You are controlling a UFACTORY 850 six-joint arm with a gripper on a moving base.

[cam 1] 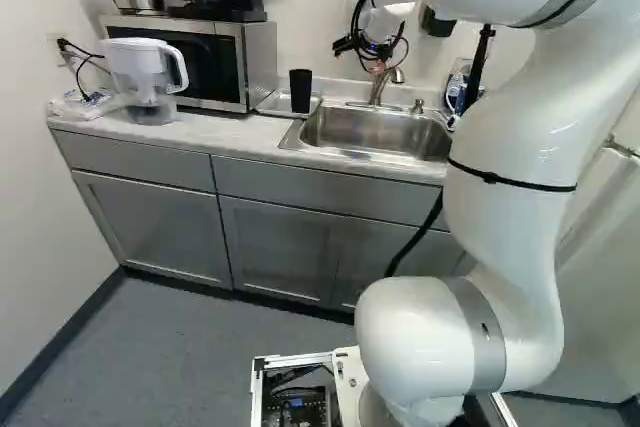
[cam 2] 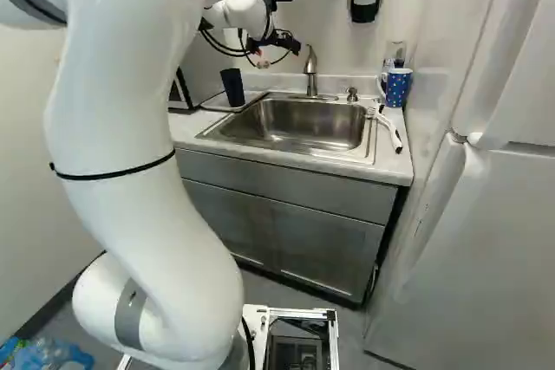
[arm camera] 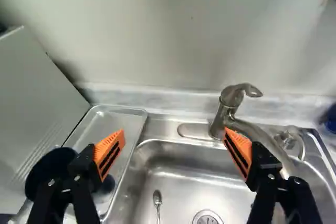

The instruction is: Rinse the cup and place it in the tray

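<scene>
Tall dark tapered cup (cam 1: 300, 91) is standing in the shallow grey rectangular tray (arm camera: 122, 115), and the black, orange-padded gripper (cam 2: 264, 58) is just chilling, fingers spread wide.

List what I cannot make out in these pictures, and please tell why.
- Inside of the dark cup: too dark in the wrist view, partly behind a jaw.
- End of the faucet's spout: behind a jaw in the wrist view, small in the base views.
- Spoon's far end: cut off by the wrist view's edge.
- Inside of the dotted mug: behind its wall, right base view.
</scene>
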